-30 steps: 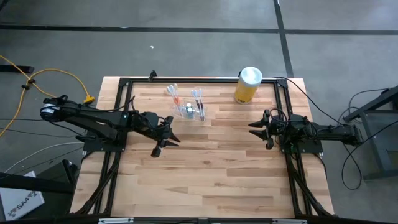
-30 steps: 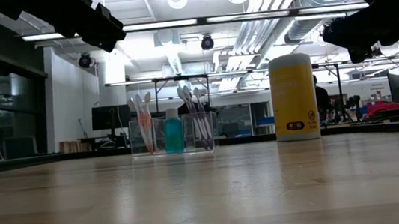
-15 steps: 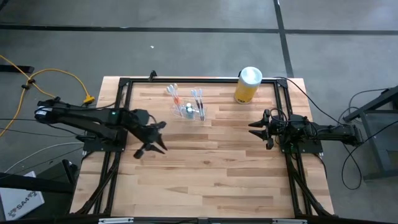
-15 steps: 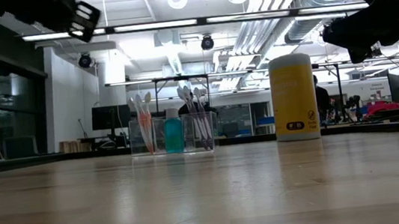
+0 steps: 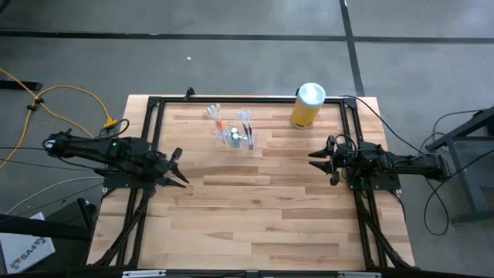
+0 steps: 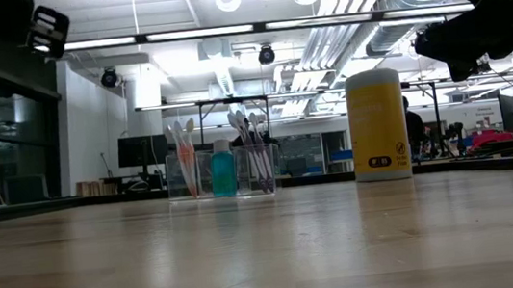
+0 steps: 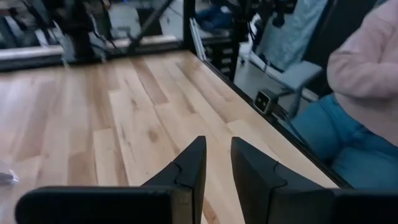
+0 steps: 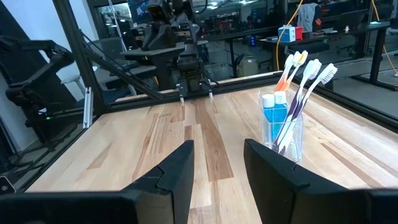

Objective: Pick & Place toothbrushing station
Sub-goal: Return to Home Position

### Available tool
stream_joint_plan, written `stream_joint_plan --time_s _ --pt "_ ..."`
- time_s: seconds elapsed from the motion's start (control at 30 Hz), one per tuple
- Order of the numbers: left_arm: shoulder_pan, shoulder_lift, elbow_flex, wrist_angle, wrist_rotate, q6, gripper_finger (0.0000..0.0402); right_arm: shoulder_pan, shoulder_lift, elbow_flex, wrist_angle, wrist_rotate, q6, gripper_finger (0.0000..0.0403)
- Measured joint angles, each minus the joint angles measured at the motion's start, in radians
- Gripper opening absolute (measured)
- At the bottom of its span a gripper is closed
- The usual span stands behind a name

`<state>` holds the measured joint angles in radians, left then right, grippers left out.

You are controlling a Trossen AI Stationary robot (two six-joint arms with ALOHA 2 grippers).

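Observation:
The toothbrushing station [image 5: 232, 136] is a clear holder with several toothbrushes and a blue bottle in it. It stands upright on its base on the table's far middle part [image 6: 224, 172] [image 8: 283, 132]. My left gripper [image 5: 181, 168] hovers near the table's left edge, well to the near left of the station. It is open by a narrow gap [image 7: 215, 155] with nothing between its fingers. My right gripper [image 5: 313, 159] waits at the table's right side, level and open [image 8: 217, 155], pointing across the table, with the station off to one side.
A yellow canister with a white lid [image 5: 307, 106] [image 6: 377, 125] stands at the far right, right of the station. A black frame [image 5: 231, 100] runs round the tabletop. A person sitting beyond the table's edge shows in the left wrist view [image 7: 364, 81].
My left gripper has drawn back toward the table's left edge, away from the station, and swung a little toward the near side. Its finger gap looks the same. The station has stayed where it was.

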<state>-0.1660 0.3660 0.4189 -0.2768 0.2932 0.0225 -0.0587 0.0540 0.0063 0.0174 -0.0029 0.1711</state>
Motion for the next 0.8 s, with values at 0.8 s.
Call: stream_joint_plan --time_s 0.8 --pt "-0.128 -0.363 -0.242 0.134 -0.430 -0.103 0.0071 0.000 0.000 0.000 0.001 0.000 0.000 0.0132"
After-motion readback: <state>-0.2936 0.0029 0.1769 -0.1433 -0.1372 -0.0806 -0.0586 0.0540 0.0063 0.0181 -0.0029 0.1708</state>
